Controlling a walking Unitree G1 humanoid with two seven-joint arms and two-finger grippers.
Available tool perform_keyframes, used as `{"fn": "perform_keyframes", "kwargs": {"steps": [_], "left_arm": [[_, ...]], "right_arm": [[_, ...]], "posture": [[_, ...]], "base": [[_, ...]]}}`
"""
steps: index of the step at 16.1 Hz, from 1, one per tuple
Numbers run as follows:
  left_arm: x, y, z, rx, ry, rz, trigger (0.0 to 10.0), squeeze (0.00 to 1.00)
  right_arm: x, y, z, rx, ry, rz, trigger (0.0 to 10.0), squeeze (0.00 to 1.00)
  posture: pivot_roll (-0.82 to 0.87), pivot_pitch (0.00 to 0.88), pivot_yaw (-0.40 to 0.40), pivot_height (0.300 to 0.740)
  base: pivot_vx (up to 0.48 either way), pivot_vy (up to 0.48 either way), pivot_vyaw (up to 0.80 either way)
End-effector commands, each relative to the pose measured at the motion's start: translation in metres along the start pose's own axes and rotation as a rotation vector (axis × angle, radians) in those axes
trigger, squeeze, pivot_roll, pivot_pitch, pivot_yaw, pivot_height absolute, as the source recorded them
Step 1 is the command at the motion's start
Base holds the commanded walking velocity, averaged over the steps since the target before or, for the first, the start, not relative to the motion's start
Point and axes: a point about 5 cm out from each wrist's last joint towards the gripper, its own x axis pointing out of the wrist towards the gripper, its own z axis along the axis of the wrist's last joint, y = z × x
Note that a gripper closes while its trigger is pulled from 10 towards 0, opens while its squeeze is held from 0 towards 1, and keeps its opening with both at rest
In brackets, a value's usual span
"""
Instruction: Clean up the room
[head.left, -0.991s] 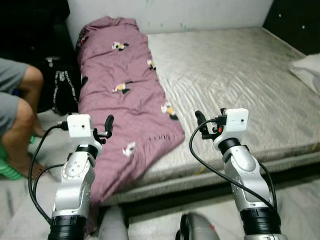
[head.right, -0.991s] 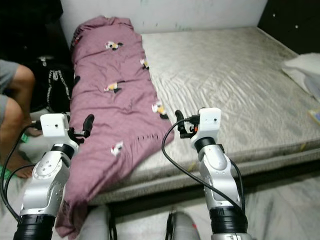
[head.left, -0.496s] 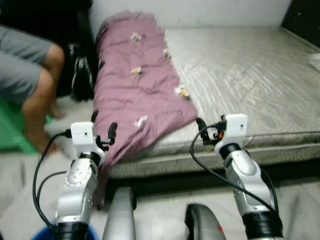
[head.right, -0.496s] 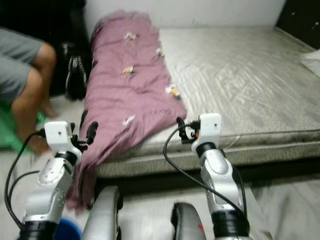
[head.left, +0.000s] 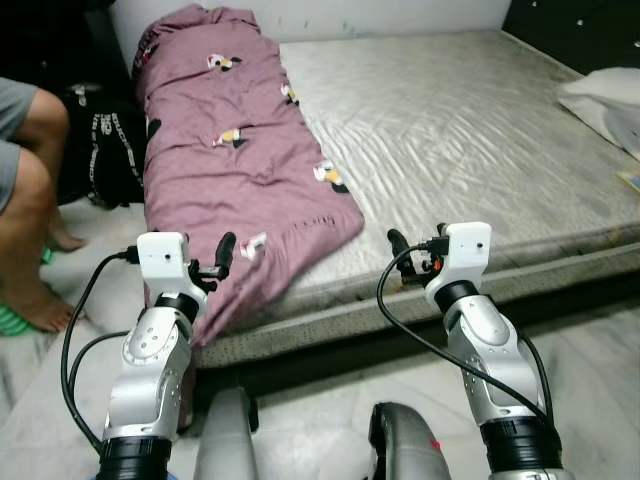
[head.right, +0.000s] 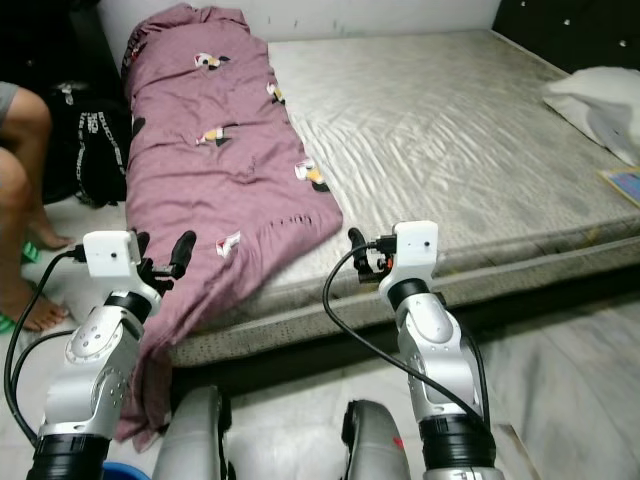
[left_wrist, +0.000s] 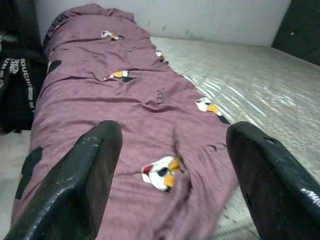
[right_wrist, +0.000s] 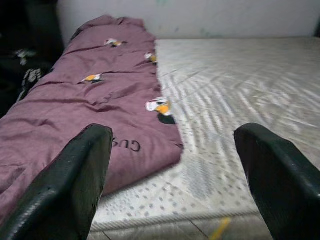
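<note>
Two grippers hang in the air before the mattress (head.left: 470, 130), neither touching anything. The left gripper (left_wrist: 170, 165) has its fingers spread wide apart and holds nothing; it sits just off the mattress's near left corner, aimed along the purple blanket (head.left: 230, 150). The right gripper (right_wrist: 172, 165) is likewise splayed and bare-handed, poised near the mattress's front edge, just beside the blanket's lower hem.

That blanket, printed with small orange-and-white figures, lies lengthwise along the mattress's left side, and its lower end spills over the front left corner toward the floor (head.right: 560, 380). The right eye view shows the hanging end trailing down past the left arm; the left eye view cuts most of that off. The right wrist view picks out dark lettering near the hem, which the head views leave too small to read.

At the mattress's far right edge rests a white pillow (head.right: 595, 100), with a colourful flat item (head.right: 625, 185) just beside it. Left of the mattress stands a black bag (head.left: 105, 160), and a person's bare legs (head.left: 30, 220) show next to it, feet on the floor.
</note>
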Motion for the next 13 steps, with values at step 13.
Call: {"fn": "perform_keyframes", "kwargs": {"steps": [13], "left_arm": [[0.0012,0.0028,-0.0027,0.003,0.051,0.022,10.0,0.00]], "right_arm": [[0.0016,0.0026,0.0047,-0.009,-0.010,0.015,10.0,0.00]], "posture": [[-0.03,0.000,-0.012,0.613]], "base": [[0.216,0.000,0.13]]}}
